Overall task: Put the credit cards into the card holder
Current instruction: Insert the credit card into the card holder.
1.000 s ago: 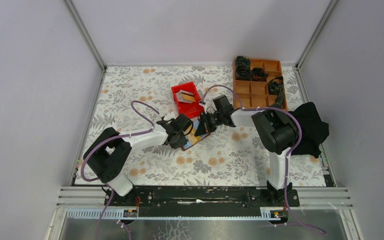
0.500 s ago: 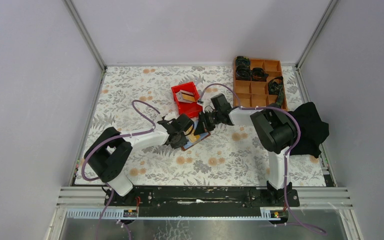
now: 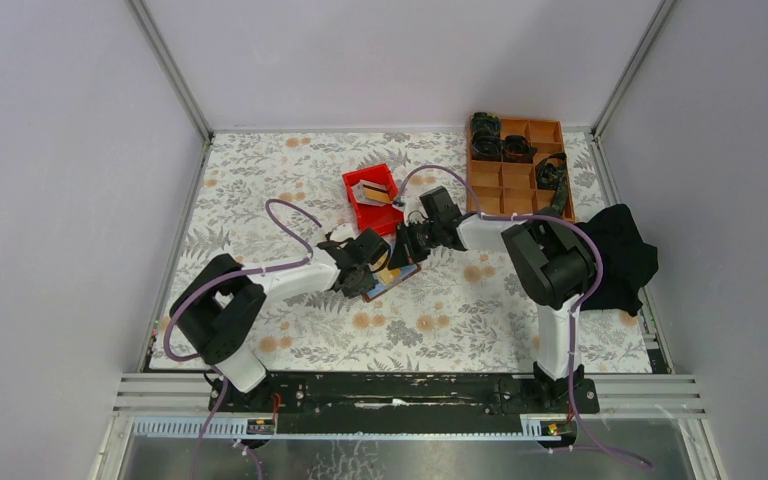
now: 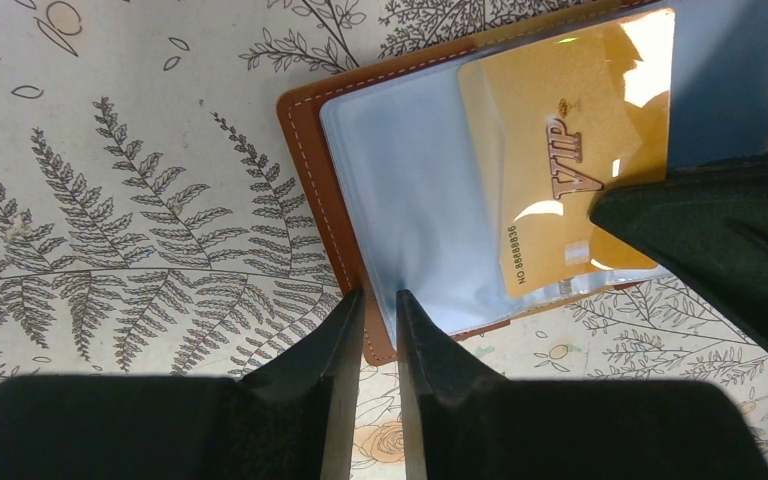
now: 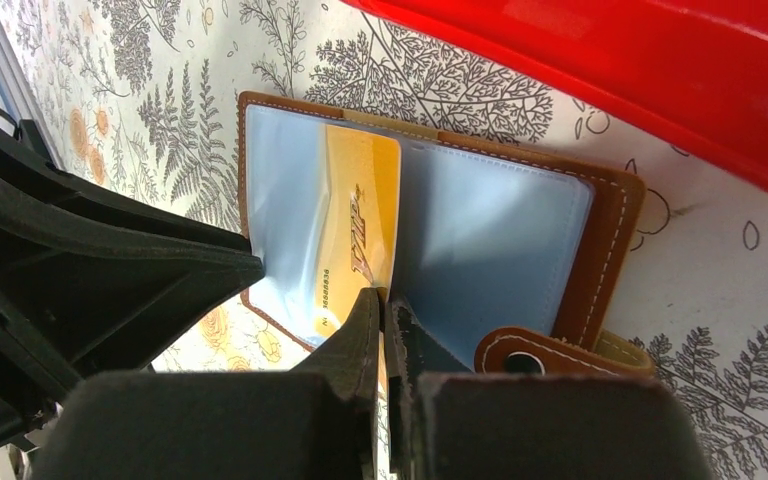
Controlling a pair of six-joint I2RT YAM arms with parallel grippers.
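The brown card holder (image 3: 398, 279) lies open on the floral table between my two grippers, its clear pockets facing up. In the left wrist view, my left gripper (image 4: 380, 298) is pinched on the near corner of the card holder (image 4: 305, 170), at the edge of a clear pocket. A gold VIP credit card (image 4: 560, 170) sits partly inside a pocket. In the right wrist view, my right gripper (image 5: 382, 298) is shut on the near edge of that card (image 5: 360, 210), over the open card holder (image 5: 610, 240). Its snap tab (image 5: 520, 355) lies just right of my fingers.
A red plastic bin (image 3: 373, 198) with another card (image 3: 369, 187) in it stands just behind the card holder; its wall (image 5: 610, 70) is close above it in the right wrist view. An orange-brown compartment tray (image 3: 515, 165) is at the back right, and a black cloth (image 3: 622, 255) at the right edge.
My right gripper has edged slightly toward the far left with the card. The left gripper and card holder have barely shifted.
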